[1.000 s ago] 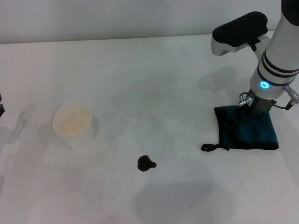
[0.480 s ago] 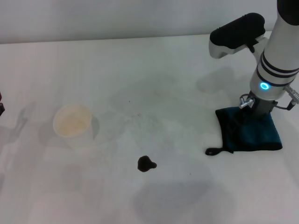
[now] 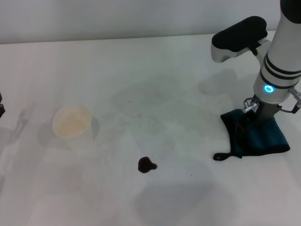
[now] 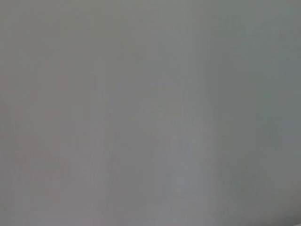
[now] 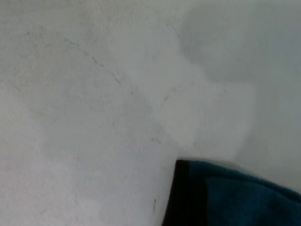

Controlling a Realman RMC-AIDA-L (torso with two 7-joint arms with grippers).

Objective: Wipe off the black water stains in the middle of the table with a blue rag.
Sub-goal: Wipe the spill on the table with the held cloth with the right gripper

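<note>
A: Dragged the blue rag (image 3: 263,139) rightward and a little toward the front over the last second. Tracked the right claw (image 3: 256,115) moving along with it, planted on the cloth's far-left part.

B: Claw state?

A: Could not tell, hidden under the wrist where it met the cloth. Noted rumpled fabric right around it.

B: Rag location?

A: Found it on the right side of the white surface (image 3: 155,70), close to the right border of the head view. Saw its black loop (image 3: 221,156) trailing off the near-left corner, flat on the surface, pointing toward the middle. Caught one black-edged corner of the blue rag (image 5: 235,197) in the right wrist view too, lying against bare surface (image 5: 94,117).

B: Stain?

A: Logged no change there. Found the black water stains (image 3: 146,165) near front centre: one small dark blob with a side lobe to its right. Measured nothing, but well apart from the rag, not yet wiped.

B: Anything else?

A: Spotted a small cream cup (image 3: 72,121) upright on the left side, same spot as before, well apart from the stain. Saw only a dark sliver of the left claw (image 3: 1,106) at the left border of the head view; could not tell its state. Got flat grey from the left wrist view.
</note>
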